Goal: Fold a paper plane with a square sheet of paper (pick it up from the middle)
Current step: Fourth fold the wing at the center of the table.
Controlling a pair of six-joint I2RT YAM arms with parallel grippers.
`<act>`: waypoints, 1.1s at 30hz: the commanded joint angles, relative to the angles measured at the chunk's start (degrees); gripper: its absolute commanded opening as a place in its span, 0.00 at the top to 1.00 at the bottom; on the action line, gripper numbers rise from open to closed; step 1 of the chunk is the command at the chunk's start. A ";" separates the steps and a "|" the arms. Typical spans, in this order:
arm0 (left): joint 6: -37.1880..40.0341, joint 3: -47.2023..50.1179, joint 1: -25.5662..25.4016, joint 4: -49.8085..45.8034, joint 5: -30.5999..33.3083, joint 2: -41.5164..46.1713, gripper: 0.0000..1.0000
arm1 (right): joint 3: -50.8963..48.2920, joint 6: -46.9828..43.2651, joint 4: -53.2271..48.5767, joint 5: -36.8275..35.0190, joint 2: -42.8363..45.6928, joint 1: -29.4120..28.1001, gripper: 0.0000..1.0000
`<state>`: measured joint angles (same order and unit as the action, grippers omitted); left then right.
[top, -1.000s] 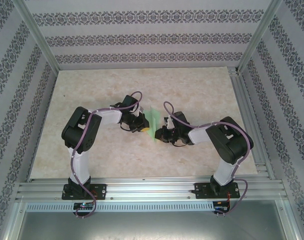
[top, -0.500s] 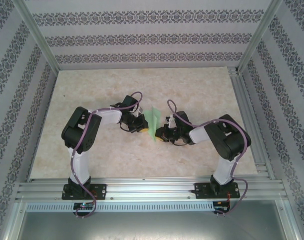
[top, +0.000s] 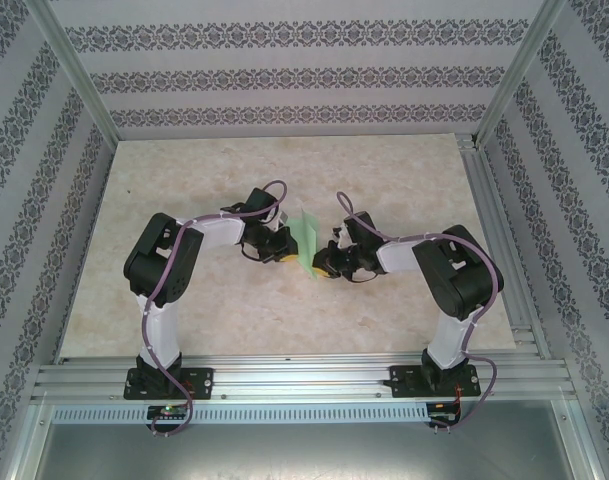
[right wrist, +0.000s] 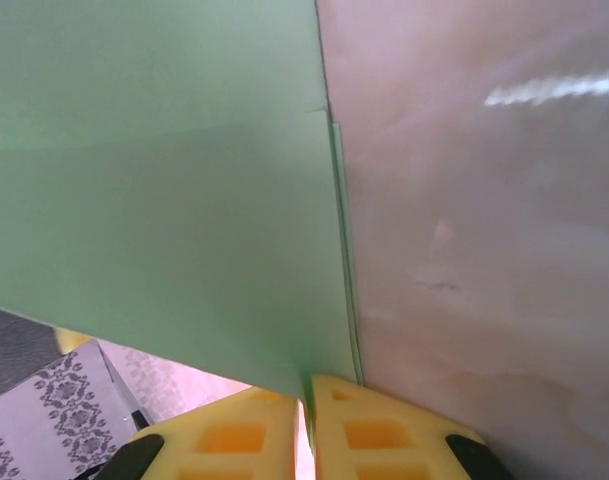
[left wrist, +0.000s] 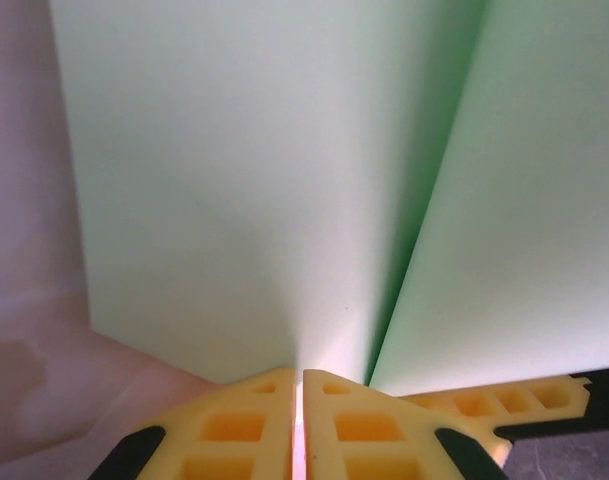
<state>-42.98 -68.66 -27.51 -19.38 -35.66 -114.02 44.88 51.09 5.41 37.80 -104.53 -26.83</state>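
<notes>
The light-green sheet of paper (top: 306, 243) stands nearly on edge above the middle of the table, folded over on itself, held between both arms. My left gripper (top: 288, 248) is shut on its left side; in the left wrist view the yellow fingers (left wrist: 242, 428) pinch the paper (left wrist: 244, 180), and a second flap (left wrist: 524, 220) spreads to the right. My right gripper (top: 322, 262) is shut on the opposite edge; in the right wrist view the paper (right wrist: 154, 200) runs up from between its yellow fingers (right wrist: 374, 435). No finished dart shape is visible.
The beige marble-patterned tabletop (top: 234, 170) lies beneath the paper. Aluminium frame rails (top: 504, 230) border the table on the right and front. Patterned walls enclose the back and sides.
The right arm has moved slightly toward the back of the table. The paper between them now stands narrower and more upright. The left arm has barely moved.
</notes>
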 commanded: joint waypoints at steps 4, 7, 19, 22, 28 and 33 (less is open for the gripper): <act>1.20 -2.87 -0.63 3.05 -3.41 3.92 0.84 | 2.14 -3.03 -4.77 -0.19 -0.58 0.89 0.88; 0.59 -3.61 -0.69 6.26 -5.41 3.98 0.81 | 2.52 -2.99 -4.62 0.06 -0.93 0.90 0.88; -4.22 -6.65 -0.76 16.62 -13.00 -3.92 0.79 | 2.27 -1.90 -1.75 1.30 -2.18 1.00 0.88; -4.95 -6.23 -0.78 17.92 -11.75 -4.04 0.78 | 2.05 -1.65 -1.24 1.22 -1.67 1.16 0.88; -5.28 -7.49 -0.84 19.14 -11.74 -5.82 0.78 | 0.62 0.20 2.28 0.98 -0.38 1.68 0.86; -5.64 -8.22 -0.94 19.56 -12.13 -7.42 0.77 | -0.15 0.94 3.93 0.57 1.79 1.87 0.78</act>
<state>-47.97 -75.09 -27.53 -2.57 -46.48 -120.03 45.47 51.31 6.63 39.29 -105.03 -25.71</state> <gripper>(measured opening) 0.225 0.213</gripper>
